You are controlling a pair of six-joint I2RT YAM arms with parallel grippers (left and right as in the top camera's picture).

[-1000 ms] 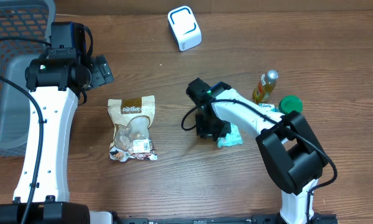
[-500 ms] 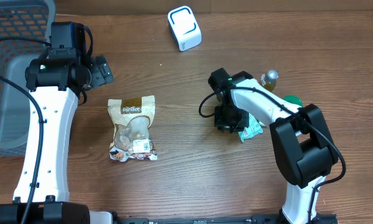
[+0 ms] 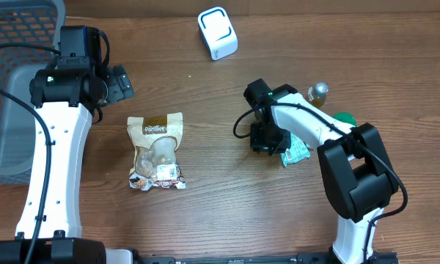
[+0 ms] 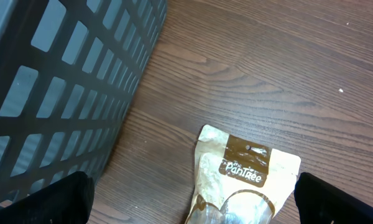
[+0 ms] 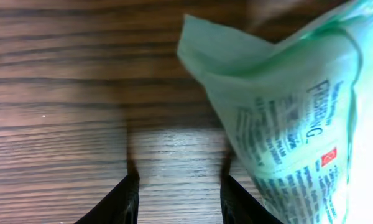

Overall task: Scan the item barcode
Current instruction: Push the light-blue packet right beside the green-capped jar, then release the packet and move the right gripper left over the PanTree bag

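**Green packet at rest beside the right gripper, well short of the scanner**

The green packet [image 3: 298, 154] was seen lying flat on the wooden table [image 3: 205, 213], at about 4 o'clock from the table's middle. Its visible part ran roughly from 8 o'clock to 2 o'clock; the rest was hidden under the right arm. In the right wrist view one corner pointed toward 11 o'clock, and small print was turned upward.

The right gripper [image 3: 268, 141] was held at the packet's 9 o'clock edge. Its fingers [image 5: 121, 200] were parted, with only bare wood between them and the packet beside one of them, not clasped.

Compared with a second earlier, packet and gripper had been carried together toward 3 o'clock; over the last half second the packet had scarcely shifted. The left gripper [image 3: 121, 82], spread wide and holding nothing, had not moved, nor had the snack pouch [image 3: 156, 152] at its 5 o'clock.

The white barcode scanner [image 3: 218, 33] stood at 12 o'clock, well apart from the packet. A bottle [image 3: 317, 95] and a green lid [image 3: 344, 119] were placed near the packet's 1 o'clock. A grey lattice basket [image 3: 7, 88] was set at 9 o'clock; its contents could not be made out.
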